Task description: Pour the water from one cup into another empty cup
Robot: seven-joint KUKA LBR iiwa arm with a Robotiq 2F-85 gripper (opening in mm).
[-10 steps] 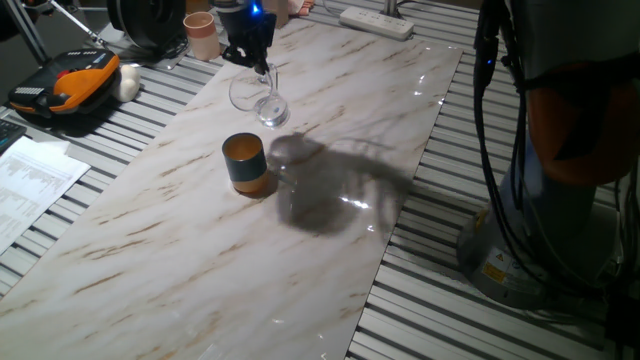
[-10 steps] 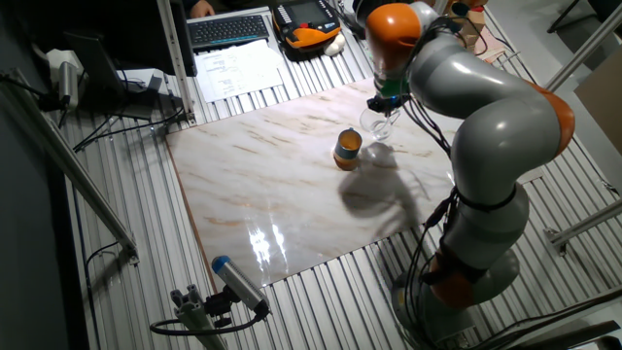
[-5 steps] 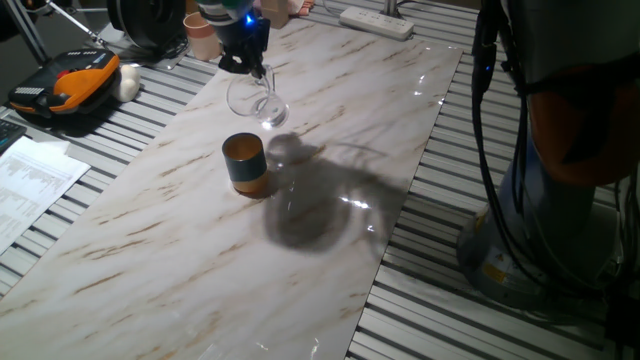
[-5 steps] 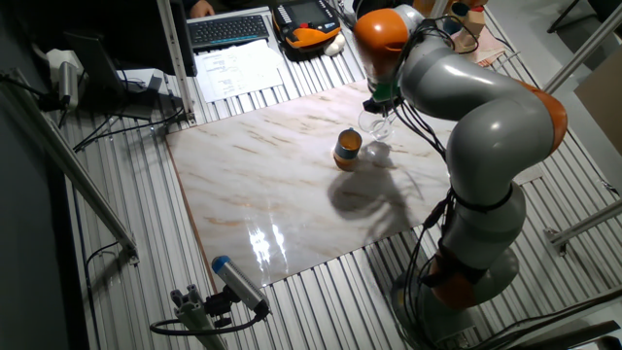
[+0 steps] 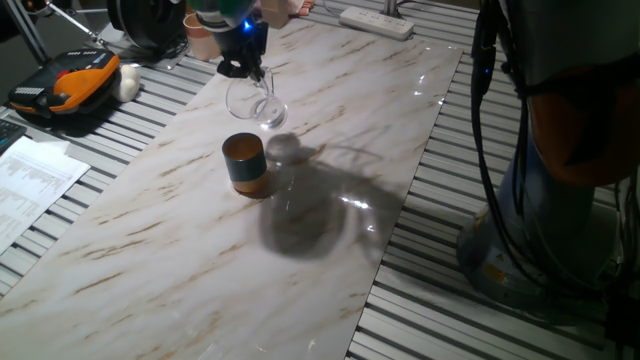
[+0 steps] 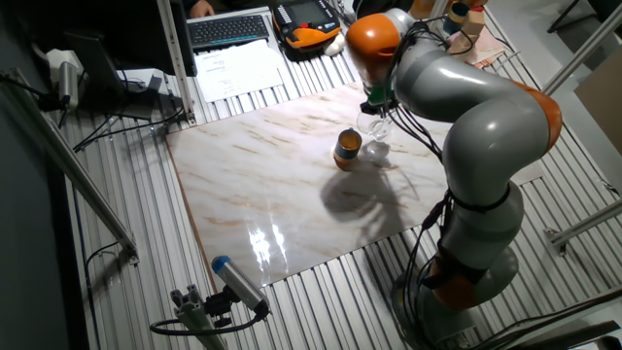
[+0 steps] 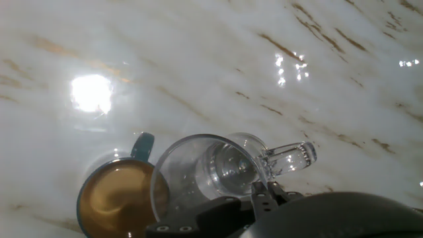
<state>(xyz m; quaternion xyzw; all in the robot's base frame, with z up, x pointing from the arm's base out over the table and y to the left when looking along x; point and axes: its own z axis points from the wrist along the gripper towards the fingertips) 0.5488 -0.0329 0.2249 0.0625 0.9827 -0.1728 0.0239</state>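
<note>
- My two-finger gripper [image 5: 243,62] hangs over the far part of the white marble-patterned table top [image 5: 200,250] and pinches the small transparent glass cup with a handle [image 5: 252,100] at its rim
- The glass cup is lifted off the table and tilted; in the hand view [image 7: 210,173] its round mouth faces the camera and its clear handle points to 3 o'clock
- I cannot make out the water in any view; the glass looks clear all through
- The short cylindrical cup, dark teal outside and orange inside [image 5: 244,163], stands upright on the table, and in one fixed view it is at 6 o'clock from the glass
- In the hand view the teal cup [image 7: 116,195] lies at 8 o'clock from the glass mouth, and the two rims overlap in the picture; I cannot tell if they touch
- In the other fixed view the glass [image 6: 374,124] is at 2 o'clock from the teal cup [image 6: 347,150], just beside it
- A pinkish-beige opaque cup [image 5: 200,36] stands at the far table edge, at 10 o'clock from my gripper
</note>
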